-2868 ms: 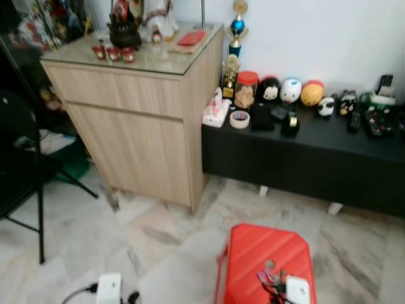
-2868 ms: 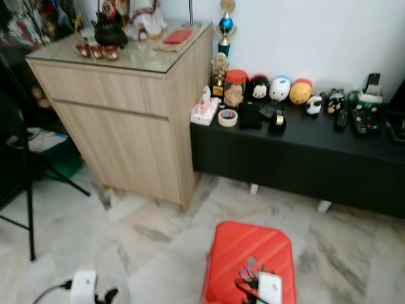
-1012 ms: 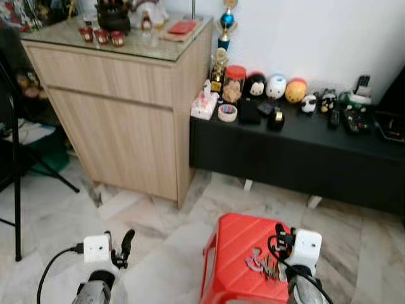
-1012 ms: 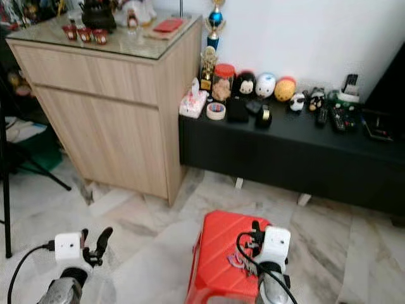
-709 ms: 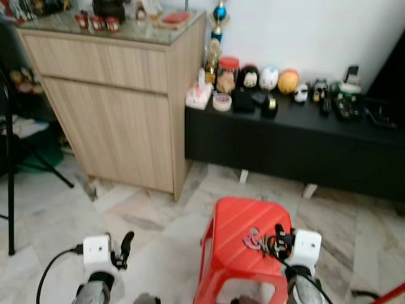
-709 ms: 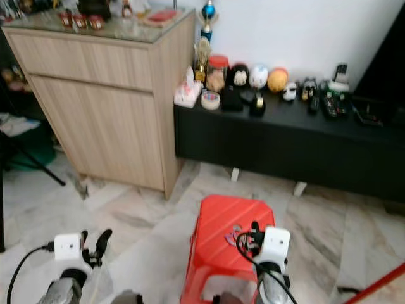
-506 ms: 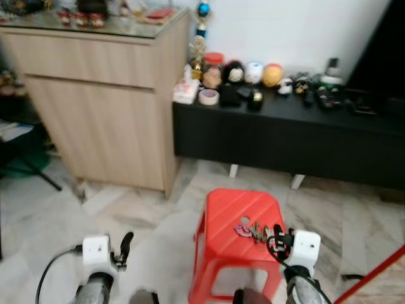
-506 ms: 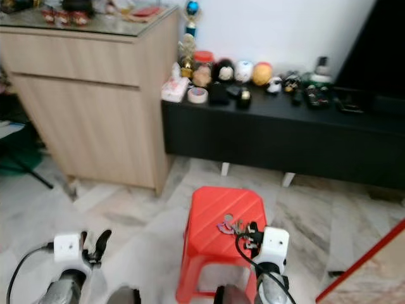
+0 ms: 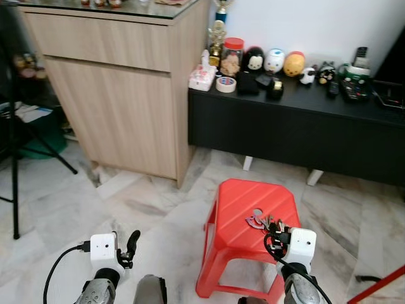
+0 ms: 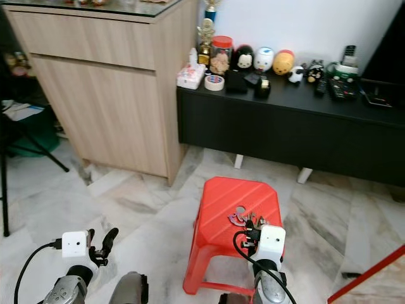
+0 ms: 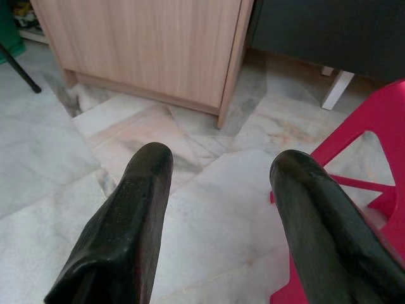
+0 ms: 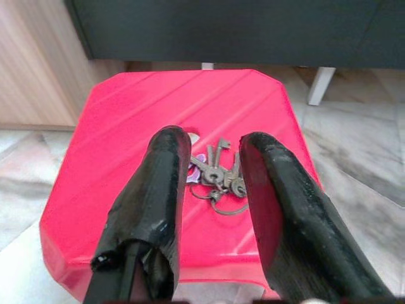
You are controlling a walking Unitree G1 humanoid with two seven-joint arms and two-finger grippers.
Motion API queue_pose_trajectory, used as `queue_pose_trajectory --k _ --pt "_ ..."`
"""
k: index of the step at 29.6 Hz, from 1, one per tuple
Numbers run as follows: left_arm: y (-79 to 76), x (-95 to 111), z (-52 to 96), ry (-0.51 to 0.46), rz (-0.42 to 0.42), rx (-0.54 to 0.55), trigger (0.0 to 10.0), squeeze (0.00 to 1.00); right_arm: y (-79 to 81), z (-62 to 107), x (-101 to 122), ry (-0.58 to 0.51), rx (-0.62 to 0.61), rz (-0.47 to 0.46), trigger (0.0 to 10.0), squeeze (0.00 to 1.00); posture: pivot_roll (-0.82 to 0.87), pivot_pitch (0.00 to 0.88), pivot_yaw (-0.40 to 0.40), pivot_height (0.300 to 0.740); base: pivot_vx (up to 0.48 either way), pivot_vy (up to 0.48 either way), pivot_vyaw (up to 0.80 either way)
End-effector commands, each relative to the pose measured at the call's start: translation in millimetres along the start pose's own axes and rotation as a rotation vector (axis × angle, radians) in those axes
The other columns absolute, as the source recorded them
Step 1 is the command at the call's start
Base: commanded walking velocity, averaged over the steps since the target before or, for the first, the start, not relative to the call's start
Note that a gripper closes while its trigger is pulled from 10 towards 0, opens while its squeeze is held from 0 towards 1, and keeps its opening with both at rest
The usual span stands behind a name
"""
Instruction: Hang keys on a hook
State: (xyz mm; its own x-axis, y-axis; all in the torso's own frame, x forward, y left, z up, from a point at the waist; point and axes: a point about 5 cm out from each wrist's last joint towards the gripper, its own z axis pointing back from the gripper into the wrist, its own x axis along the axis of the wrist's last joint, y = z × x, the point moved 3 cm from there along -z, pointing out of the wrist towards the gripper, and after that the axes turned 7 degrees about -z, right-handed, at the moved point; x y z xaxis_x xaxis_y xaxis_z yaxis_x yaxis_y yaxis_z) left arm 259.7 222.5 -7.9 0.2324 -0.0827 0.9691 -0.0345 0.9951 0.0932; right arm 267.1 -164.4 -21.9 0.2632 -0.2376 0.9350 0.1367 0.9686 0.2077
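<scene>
While both arms sit low at the near edge of the head views, the right tool point(image 12: 212, 152) hangs over the near part of a red plastic stool point(image 9: 240, 209), its two black fingers point(image 12: 155, 190) spread apart with nothing between them. In the right wrist view the bunch of keys point(image 12: 218, 177) lies flat on the stool's seat, seen in the gap between those fingers, with a small purple tag beside the ring; whether the fingertips touch the seat cannot be told. The left tool point(image 11: 218, 171) is out over the marble floor point(image 9: 76, 202) to the stool's left, its fingers also apart and empty, pointing toward the foot of a light wooden cabinet point(image 9: 120, 95). Beyond the stool a long black tabletop point(image 9: 297, 101) stands against the white wall, just beside the cabinet. On it sit a tissue box point(image 9: 201, 77), a roll of tape point(image 9: 224, 84), a red-lidded jar point(image 9: 231, 56), a row of round toy figures point(image 9: 275, 61) and some remote controls point(image 9: 354, 82).
</scene>
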Motion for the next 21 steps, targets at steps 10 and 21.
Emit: queue_pose_trajectory --k 10,21 --pt "-6.8 -0.1 -3.3 0.01 0.003 -0.021 10.0 0.0 1.1 0.7 -3.5 0.015 0.01 0.029 10.0 0.0 0.05 0.018 -0.078 0.635 0.283 0.0 0.1" --pt "-6.6 0.1 -3.4 0.01 0.0 -0.026 10.0 0.0 -1.2 -0.2 -4.4 0.018 -0.024 0.008 10.0 0.0 0.05 0.019 -0.077 0.635 0.318 0.0 0.0"
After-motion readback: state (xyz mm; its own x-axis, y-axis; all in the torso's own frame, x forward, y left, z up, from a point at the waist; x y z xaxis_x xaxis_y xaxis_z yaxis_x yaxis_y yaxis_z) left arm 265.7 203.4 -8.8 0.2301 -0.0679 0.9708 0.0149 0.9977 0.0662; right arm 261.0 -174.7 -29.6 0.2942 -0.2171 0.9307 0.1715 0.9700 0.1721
